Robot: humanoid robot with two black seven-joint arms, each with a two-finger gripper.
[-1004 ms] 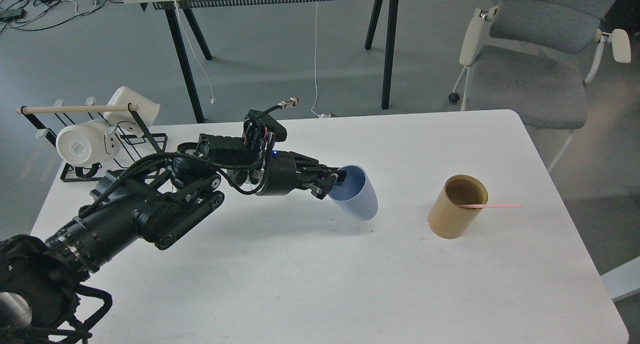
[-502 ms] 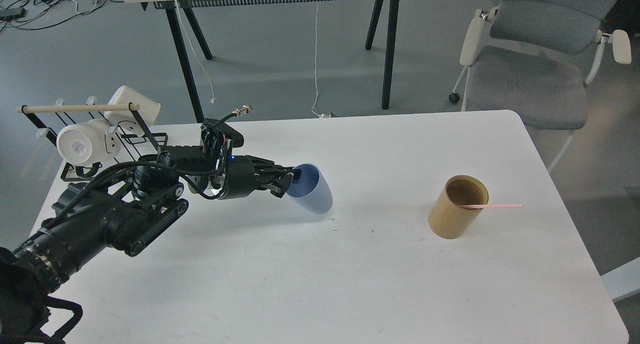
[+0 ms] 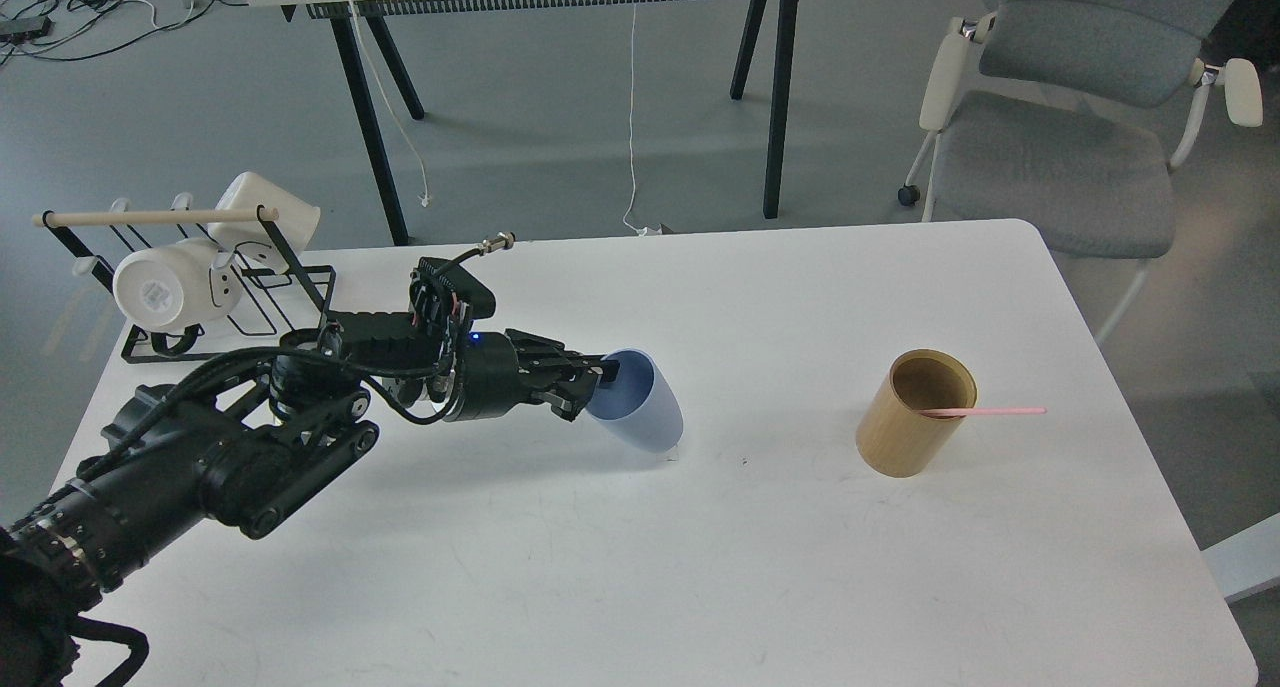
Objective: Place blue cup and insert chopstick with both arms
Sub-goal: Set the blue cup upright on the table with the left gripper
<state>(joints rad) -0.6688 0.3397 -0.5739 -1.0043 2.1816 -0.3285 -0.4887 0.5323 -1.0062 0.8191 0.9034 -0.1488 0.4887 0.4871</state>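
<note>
The left tool (image 3: 597, 379) is clamped on the rim of the blue cup (image 3: 640, 407), one finger inside. The cup tilts, base at the tabletop (image 3: 640, 567), left of the tan cylinder (image 3: 912, 412). Release while tilted may topple it. The chopstick (image 3: 985, 410) rests in the cylinder; the right tool is out of view

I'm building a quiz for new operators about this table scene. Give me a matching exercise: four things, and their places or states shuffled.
1. blue cup
2. chopstick
3. white mugs
4. left gripper

a. on the black rack
b. tilted, held at its rim
c. leaning in the tan cylinder
d. jaws closed on the cup's rim

Pairs: 1-b, 2-c, 3-a, 4-d
</note>
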